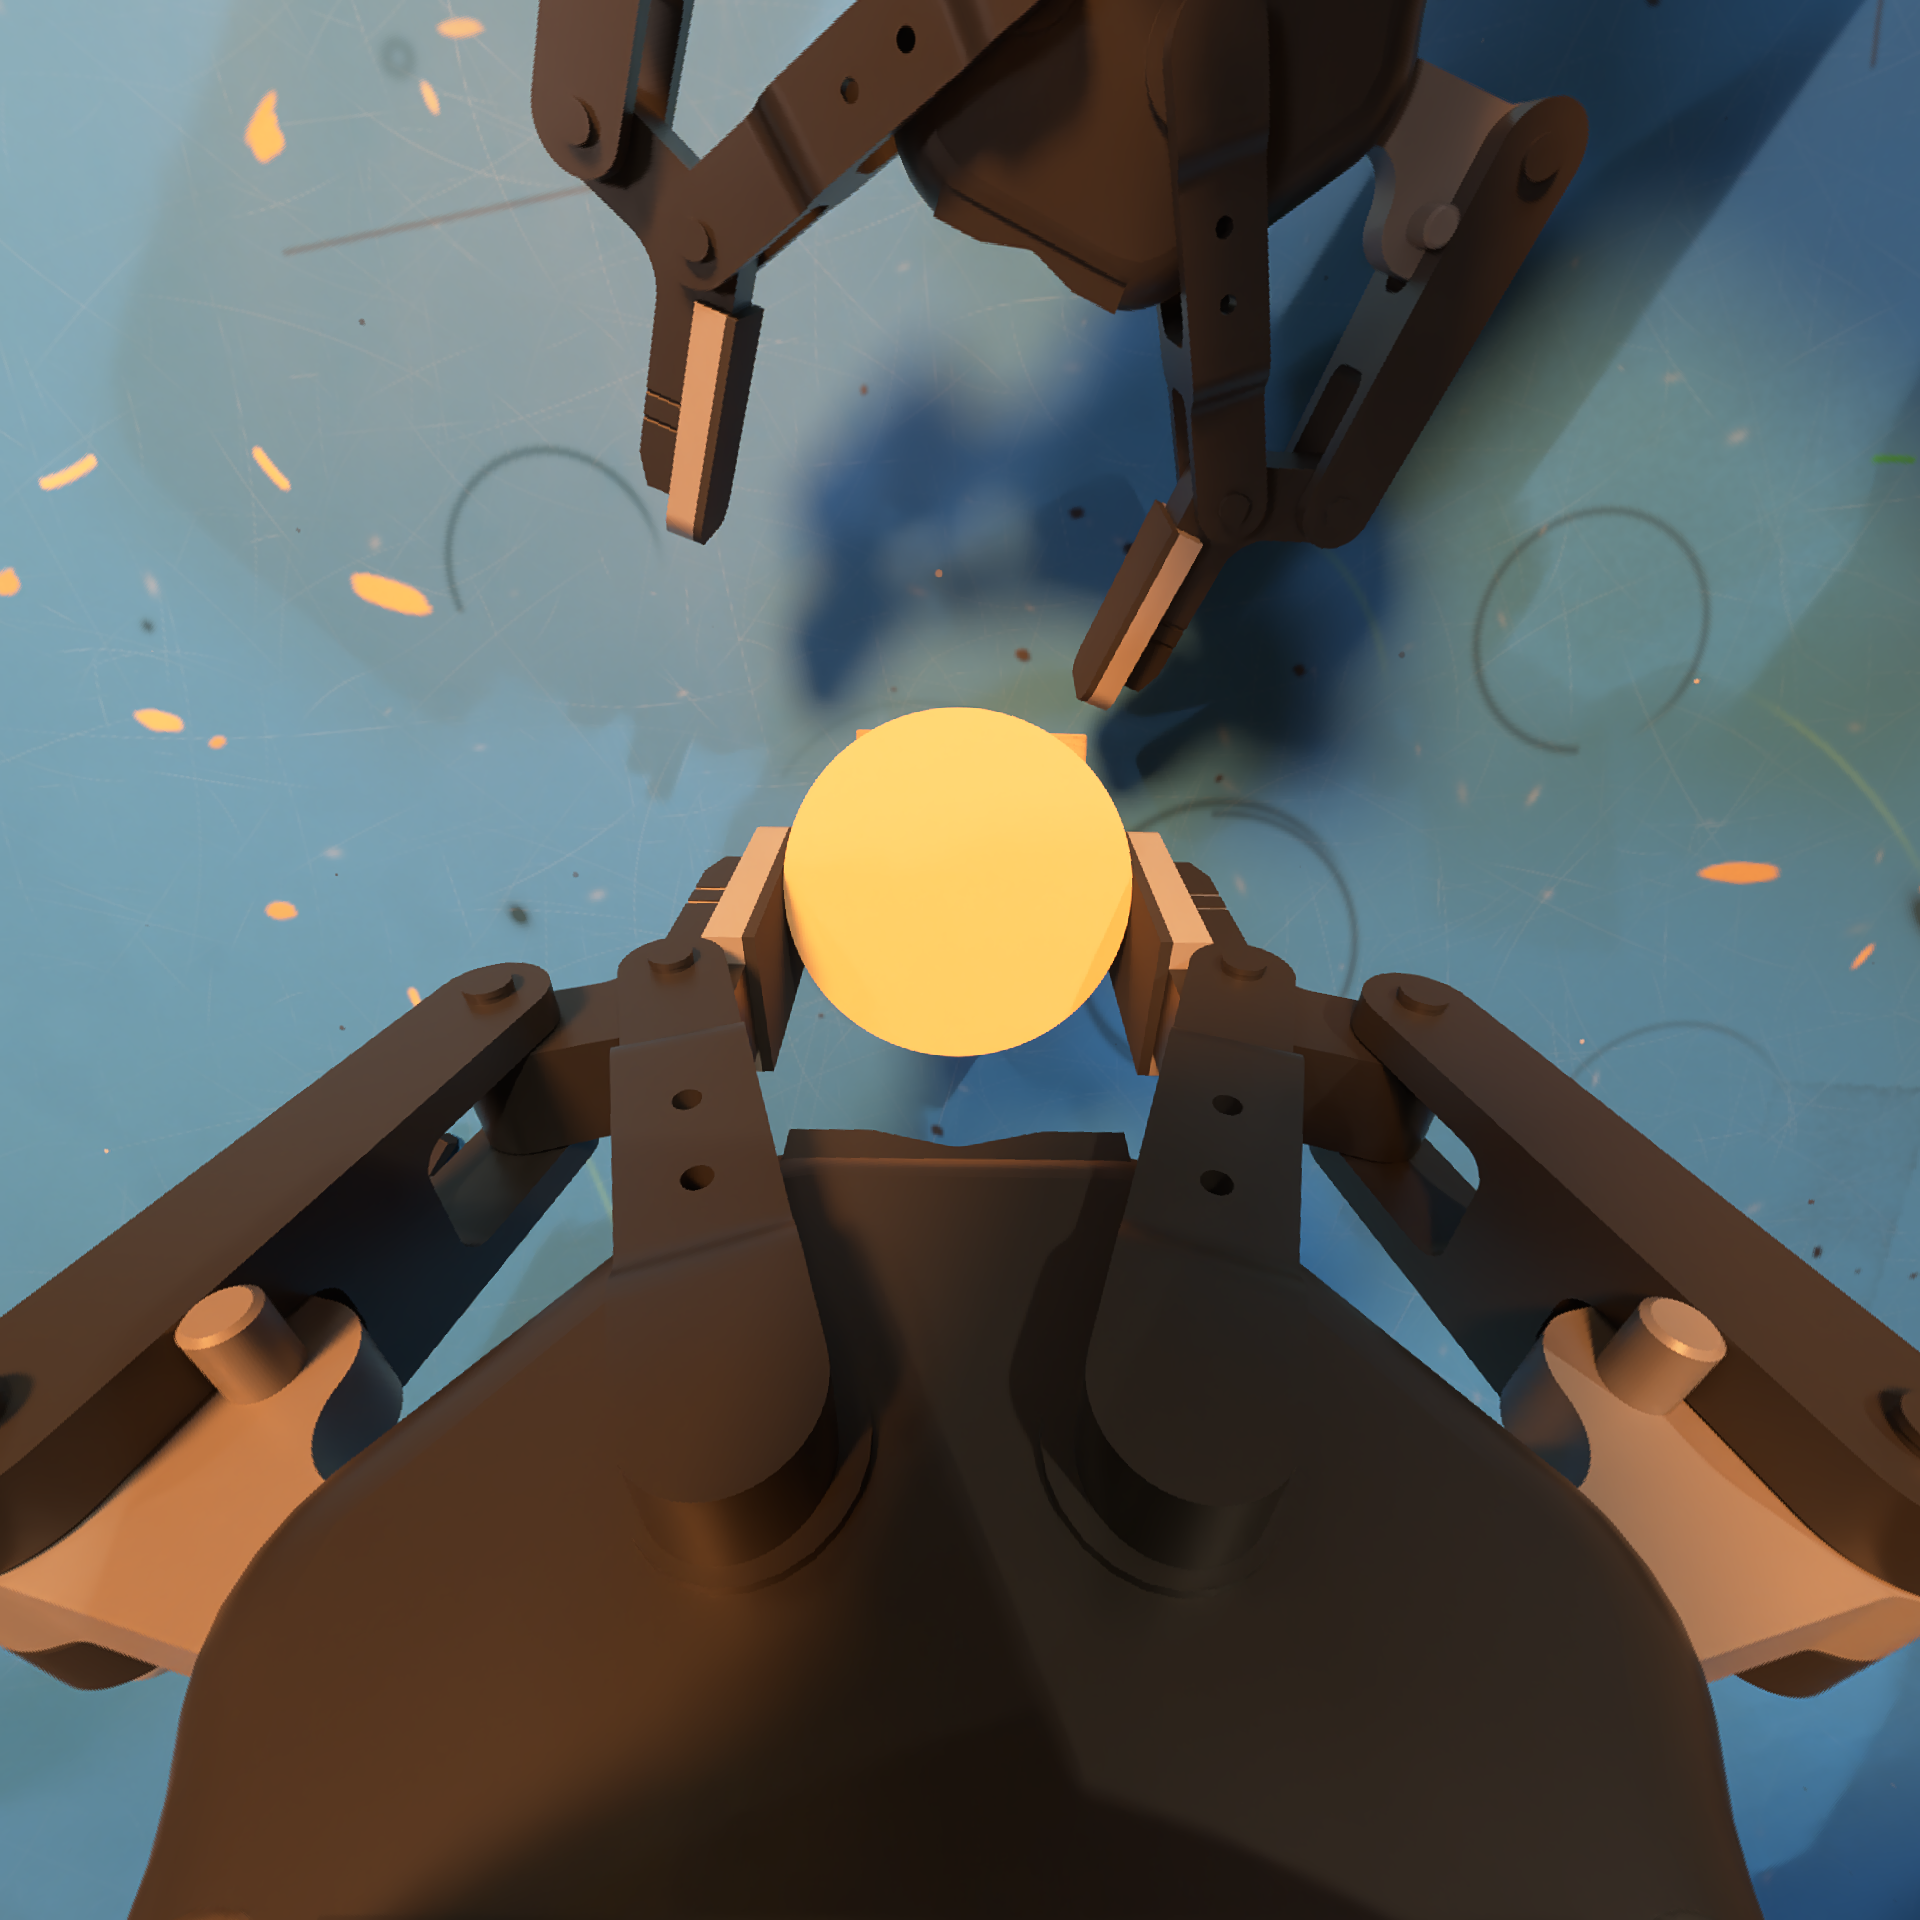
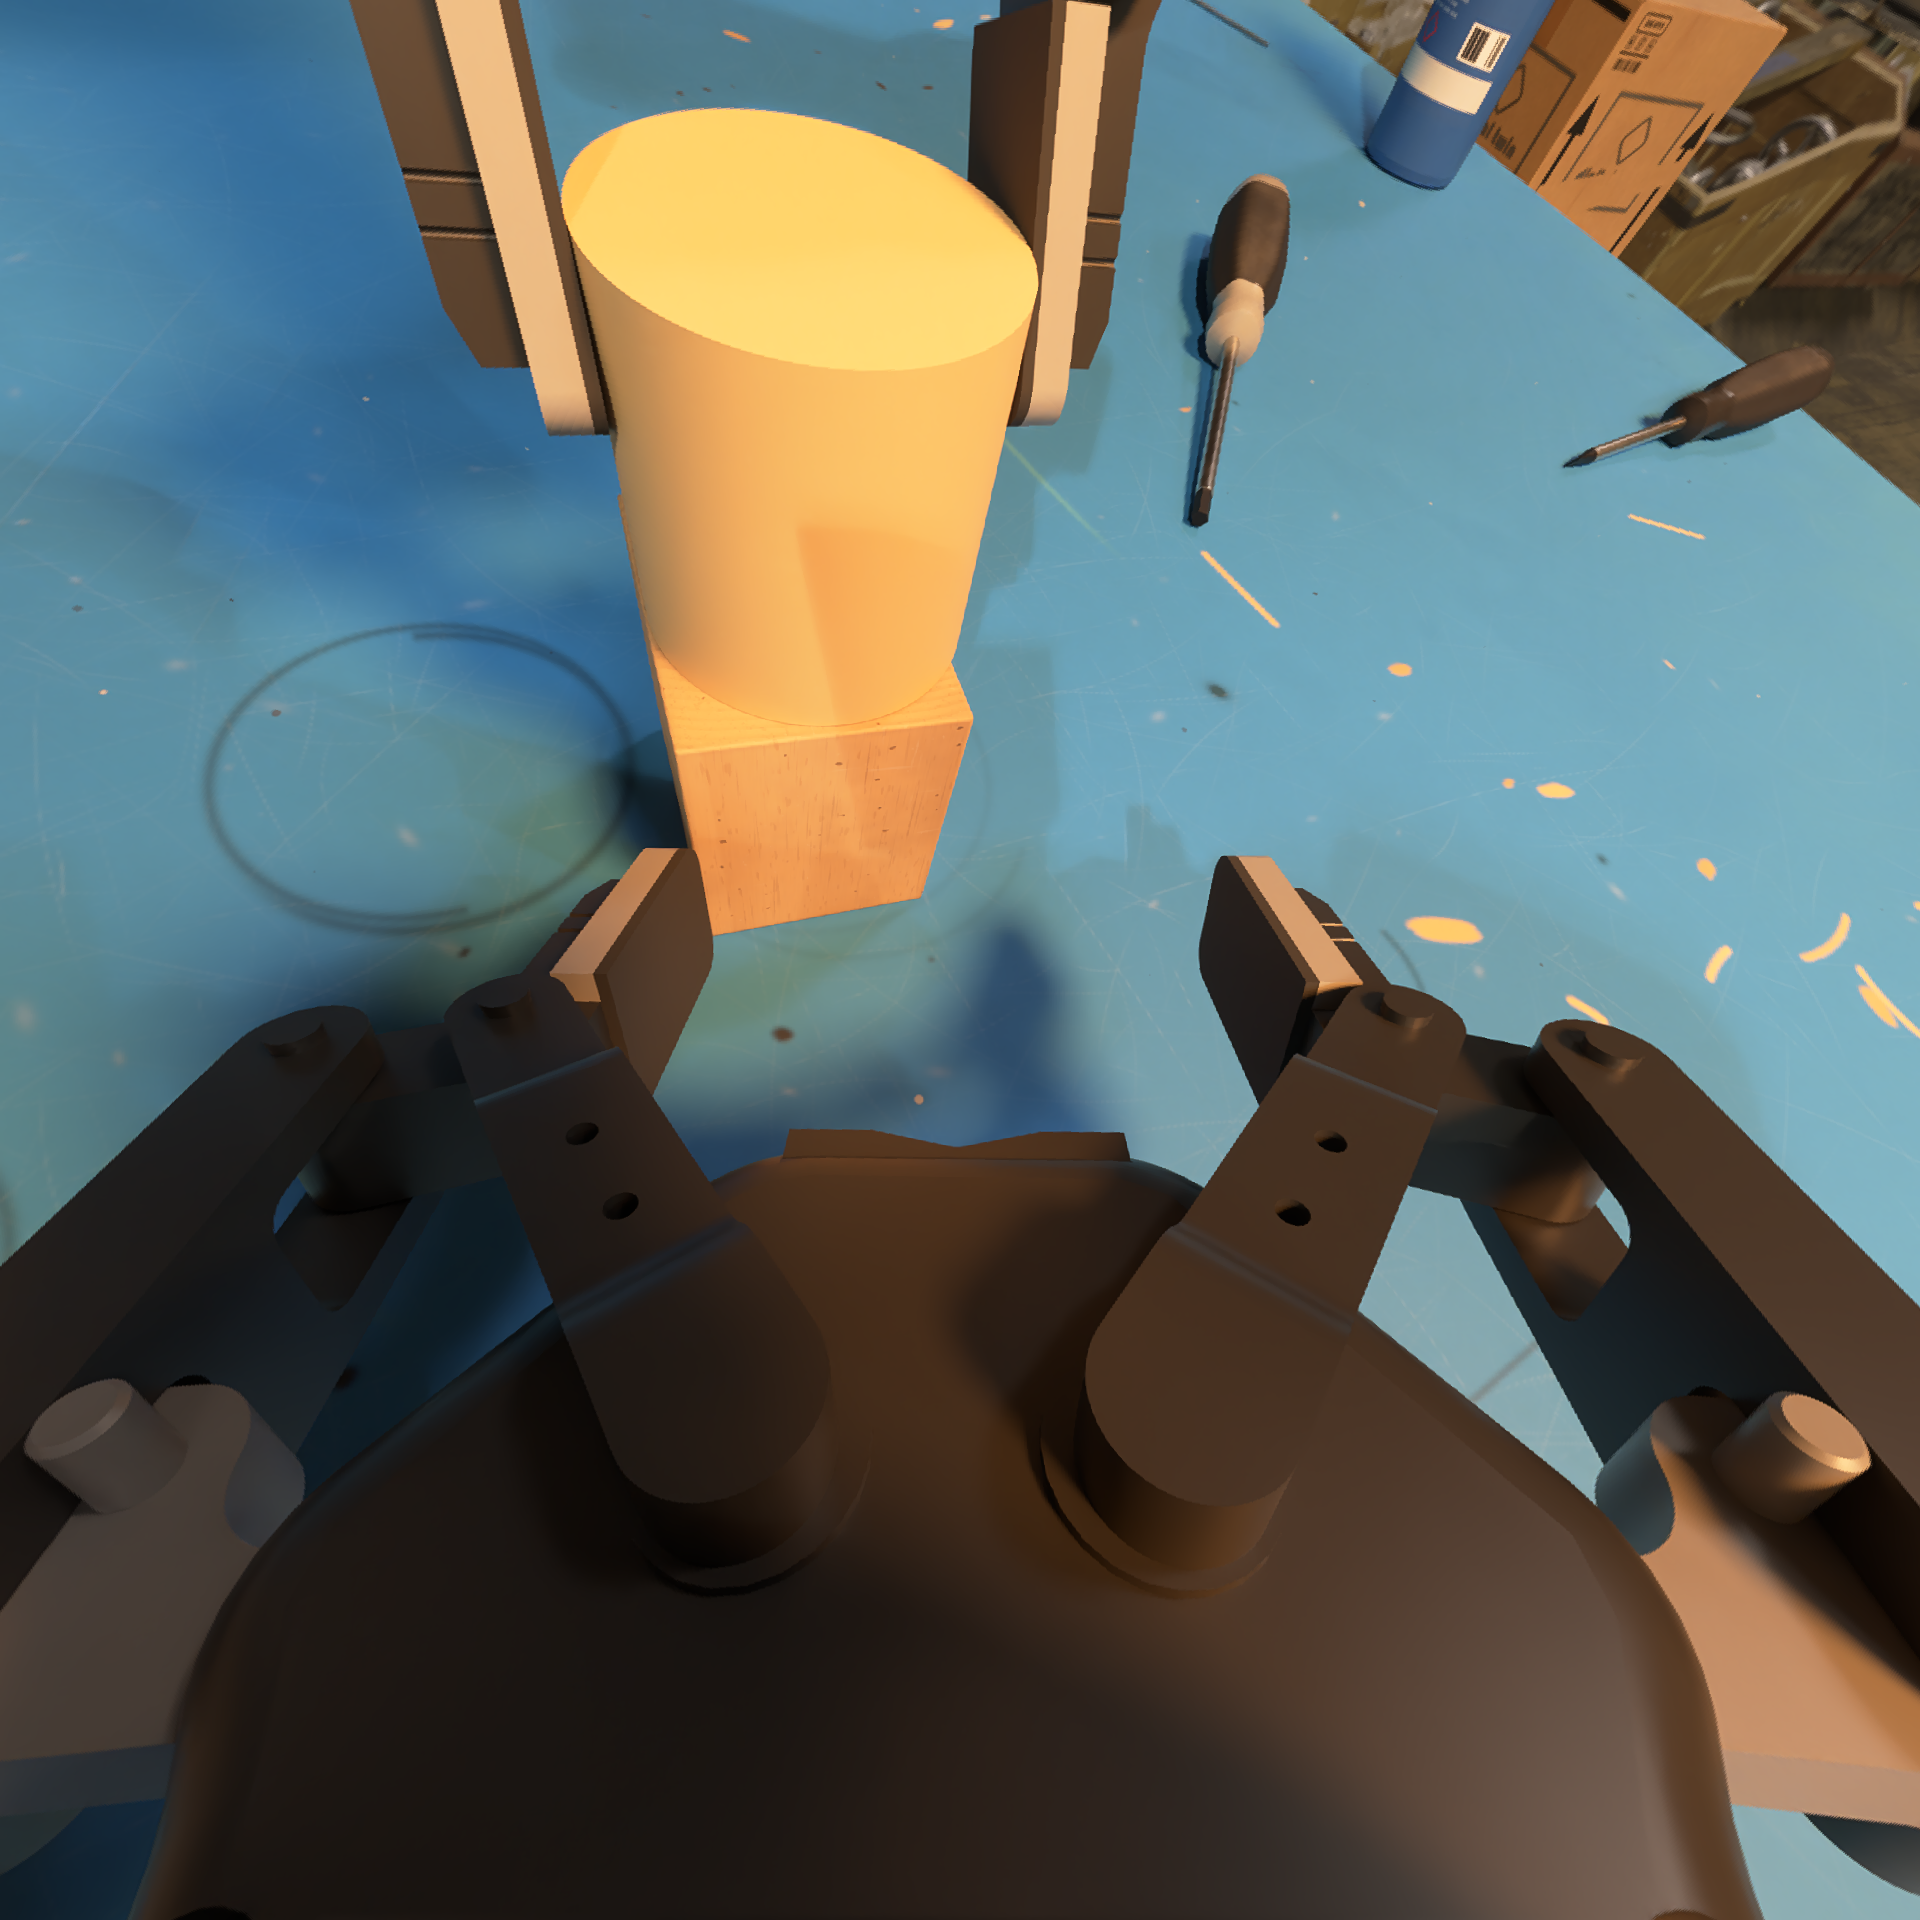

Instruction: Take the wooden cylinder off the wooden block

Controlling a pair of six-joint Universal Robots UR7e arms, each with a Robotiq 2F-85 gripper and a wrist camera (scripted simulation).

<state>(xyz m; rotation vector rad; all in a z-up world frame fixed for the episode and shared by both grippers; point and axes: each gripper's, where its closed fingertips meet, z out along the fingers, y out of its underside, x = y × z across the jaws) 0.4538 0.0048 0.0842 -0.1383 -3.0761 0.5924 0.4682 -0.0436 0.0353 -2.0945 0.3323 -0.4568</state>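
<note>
A pale wooden cylinder [image 2: 810, 416] stands upright on a small wooden block [image 2: 821, 821] on the blue table [image 2: 1455, 675]. My left gripper [image 2: 808, 410] comes down from above, with its pads pressed against both sides of the cylinder's upper part. In the left wrist view I look straight down on the cylinder's round top [image 1: 956, 883], held in the left gripper [image 1: 956, 862]. Only two corners of the block [image 1: 1070, 743] show there. My right gripper [image 2: 956, 883] is open and empty, low in front of the block, its left fingertip close to the block's lower corner. It also shows in the left wrist view [image 1: 899, 608].
Two screwdrivers [image 2: 1236, 312] [image 2: 1745, 400] lie on the table to the right of the stack. A blue bottle [image 2: 1444, 94] and a cardboard box [image 2: 1631, 114] stand at the far right, near the table's edge. Dark ring marks [image 2: 416, 779] and orange flecks are on the surface.
</note>
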